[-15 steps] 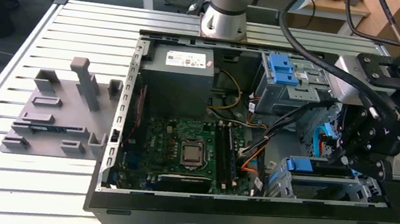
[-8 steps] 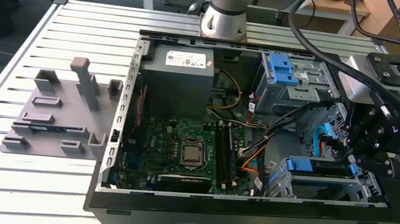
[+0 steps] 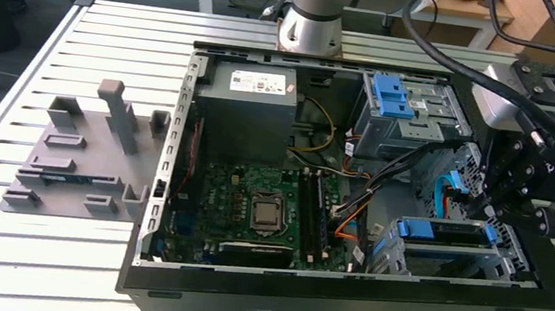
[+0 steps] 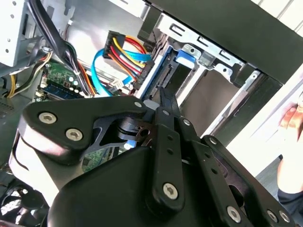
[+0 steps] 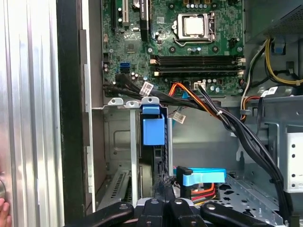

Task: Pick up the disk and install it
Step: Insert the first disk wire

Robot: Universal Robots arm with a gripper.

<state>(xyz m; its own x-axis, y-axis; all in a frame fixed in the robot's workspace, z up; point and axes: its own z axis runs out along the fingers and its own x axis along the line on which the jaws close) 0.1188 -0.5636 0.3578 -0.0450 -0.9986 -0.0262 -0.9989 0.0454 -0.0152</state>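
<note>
The disk (image 3: 443,233) sits on edge in the lower drive cage (image 3: 500,267) of the open computer case, at the exterior view's right. Its blue bracket (image 5: 153,125) shows at the cage's mouth in the first wrist view, and the disk's blue-edged end (image 4: 158,75) shows in the second wrist view. My gripper (image 3: 499,206) hangs just above that cage. Its fingertips (image 4: 166,97) are shut together with nothing between them, pointing at the disk's connector end; I cannot tell whether they touch it.
The power-supply box (image 3: 252,105) and an upper cage with a blue latch (image 3: 408,108) fill the case's far side, with the motherboard (image 3: 261,208) in the middle. Black, orange and blue cables (image 4: 102,71) run close beside the disk. A grey fixture (image 3: 83,157) lies outside the case. A person's hand (image 4: 291,118) is nearby.
</note>
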